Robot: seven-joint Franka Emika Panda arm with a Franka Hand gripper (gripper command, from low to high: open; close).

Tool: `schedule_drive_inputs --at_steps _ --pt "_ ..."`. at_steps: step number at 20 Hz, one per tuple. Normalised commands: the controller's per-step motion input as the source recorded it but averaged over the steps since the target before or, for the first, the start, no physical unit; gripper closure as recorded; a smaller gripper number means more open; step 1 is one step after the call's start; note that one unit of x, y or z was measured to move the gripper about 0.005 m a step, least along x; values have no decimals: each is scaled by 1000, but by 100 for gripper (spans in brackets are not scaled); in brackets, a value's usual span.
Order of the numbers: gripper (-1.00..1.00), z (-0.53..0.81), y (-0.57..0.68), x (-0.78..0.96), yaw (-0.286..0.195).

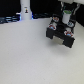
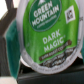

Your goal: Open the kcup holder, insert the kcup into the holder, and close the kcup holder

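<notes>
The kcup holder [image 1: 60,34] is a black boxy unit on the white table at the exterior view's right. Its top shows dark slots, and the blur hides whether its drawer is out. My gripper [image 1: 66,20] hangs just above the holder's far end, shut on the kcup [image 1: 66,15]. In the wrist view the kcup [image 2: 47,31] fills the picture: a green lid reading "Green Mountain Dark Magic" with a white rim. A dark edge of the holder [image 2: 50,76] lies beyond it.
A white robot arm's base stands at the back on the exterior view's left. Some multicoloured pods [image 1: 53,23] sit in the holder's top. Dark clutter lines the back edge. The white table [image 1: 30,55] spreads in front.
</notes>
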Motion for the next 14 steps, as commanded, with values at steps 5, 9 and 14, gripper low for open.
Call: schedule_drive_inputs --at_steps 5,9,14 --pt "100 -264 -19 -145 33" --pt "100 -279 -33 -138 28" --pt "100 -171 -59 -64 6"
